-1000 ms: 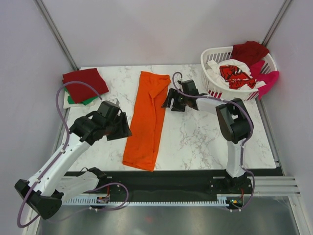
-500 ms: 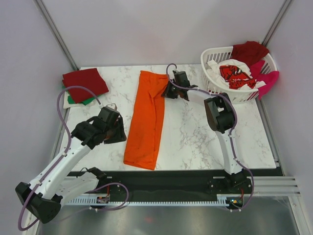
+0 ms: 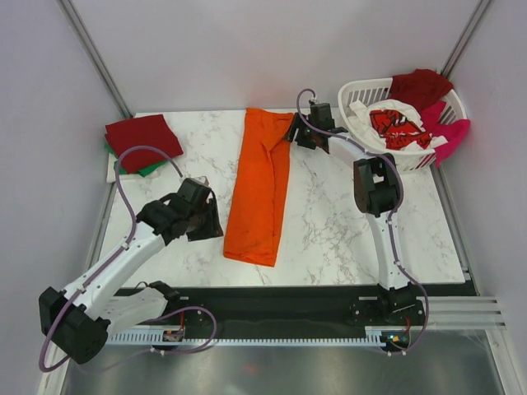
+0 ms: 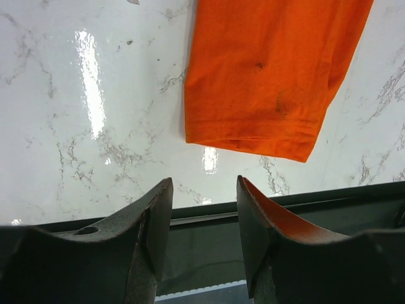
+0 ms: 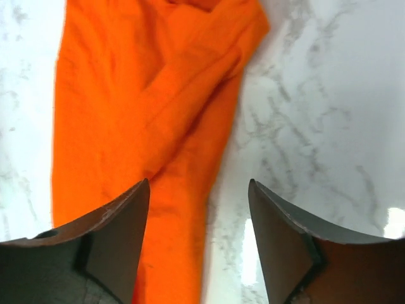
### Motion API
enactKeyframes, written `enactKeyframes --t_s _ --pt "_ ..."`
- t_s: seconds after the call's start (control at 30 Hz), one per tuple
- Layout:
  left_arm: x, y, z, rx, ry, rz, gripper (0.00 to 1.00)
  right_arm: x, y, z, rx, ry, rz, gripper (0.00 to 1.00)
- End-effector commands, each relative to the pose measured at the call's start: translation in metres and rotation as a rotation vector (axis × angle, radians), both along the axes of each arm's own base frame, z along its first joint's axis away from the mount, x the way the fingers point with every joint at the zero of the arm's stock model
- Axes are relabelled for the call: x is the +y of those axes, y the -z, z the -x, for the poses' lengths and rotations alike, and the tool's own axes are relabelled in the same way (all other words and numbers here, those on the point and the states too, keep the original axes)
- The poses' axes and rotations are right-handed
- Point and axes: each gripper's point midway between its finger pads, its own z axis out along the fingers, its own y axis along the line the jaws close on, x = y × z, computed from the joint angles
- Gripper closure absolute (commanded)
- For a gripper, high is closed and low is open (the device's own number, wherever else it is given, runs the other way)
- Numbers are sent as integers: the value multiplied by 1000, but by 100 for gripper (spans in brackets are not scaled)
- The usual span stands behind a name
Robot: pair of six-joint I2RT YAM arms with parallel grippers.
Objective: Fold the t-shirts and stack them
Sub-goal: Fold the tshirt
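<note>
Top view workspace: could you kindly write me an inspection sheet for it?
Surface: white marble table.
Job's things: orange t-shirt lies in a long strip; folded dark red t-shirt sits on green t-shirt, far left; white printed shirt, maroon shirt, magenta shirt piled in laundry basket.
Clutter: nothing seen.
Grippers: left gripper open near the orange hem; right gripper open above its far end.
Cables: purple cables loop along both arms.
Surroundings: grey walls, metal posts.

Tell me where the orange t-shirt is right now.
Top view, centre: the orange t-shirt lies as a long strip, left gripper beside its near end, right gripper at its far end.
</note>
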Motion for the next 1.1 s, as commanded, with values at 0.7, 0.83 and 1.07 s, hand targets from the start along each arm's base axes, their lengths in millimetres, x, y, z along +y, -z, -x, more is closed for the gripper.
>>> enactKeyframes --t_s 0.7,0.83,1.07 --pt "-31 68 -29 29 -58 90 34 14 37 344 368 -311 -73 17" --pt "-33 85 -29 67 -63 77 38 6 47 380 393 -337 -59 16" --pt "-27 118 -14 136 -86 59 47 -9 54 400 409 -343 -32 16"
